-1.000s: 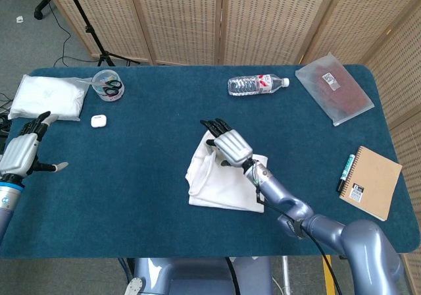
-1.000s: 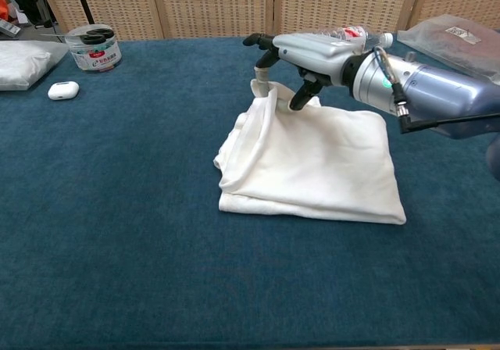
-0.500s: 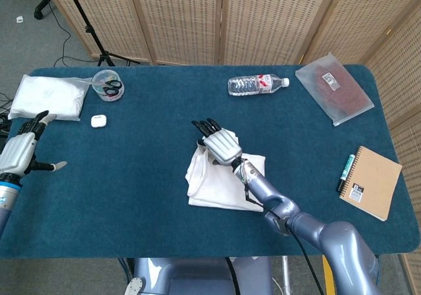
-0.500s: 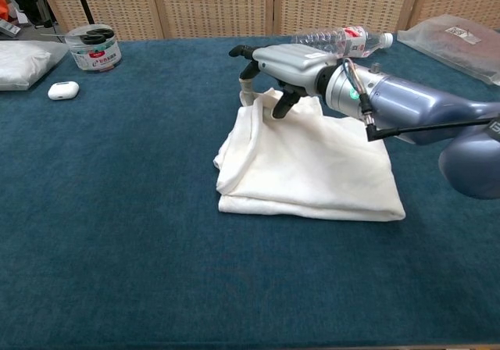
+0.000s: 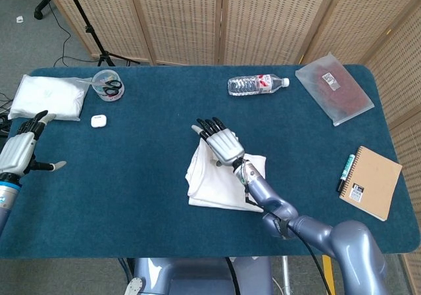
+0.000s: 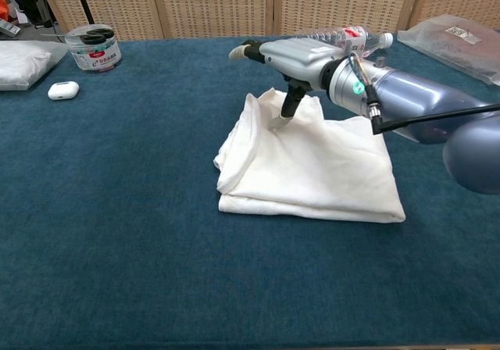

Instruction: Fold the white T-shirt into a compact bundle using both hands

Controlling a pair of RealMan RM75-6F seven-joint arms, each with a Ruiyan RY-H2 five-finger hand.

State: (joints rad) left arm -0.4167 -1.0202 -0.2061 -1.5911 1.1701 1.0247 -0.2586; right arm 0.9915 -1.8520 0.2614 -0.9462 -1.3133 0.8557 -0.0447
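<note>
White T-shirt folded mid-table, right hand hovering over its far-left corner, fingers spread, thumb down touching cloth, left hand open, empty at left edge.

White T-shirt on a deep blue table; silver right hand.

Matt white cloth T-shirt (softly creased) lies on the table, napped blue fabric; the right hand is glossy silver.
</note>
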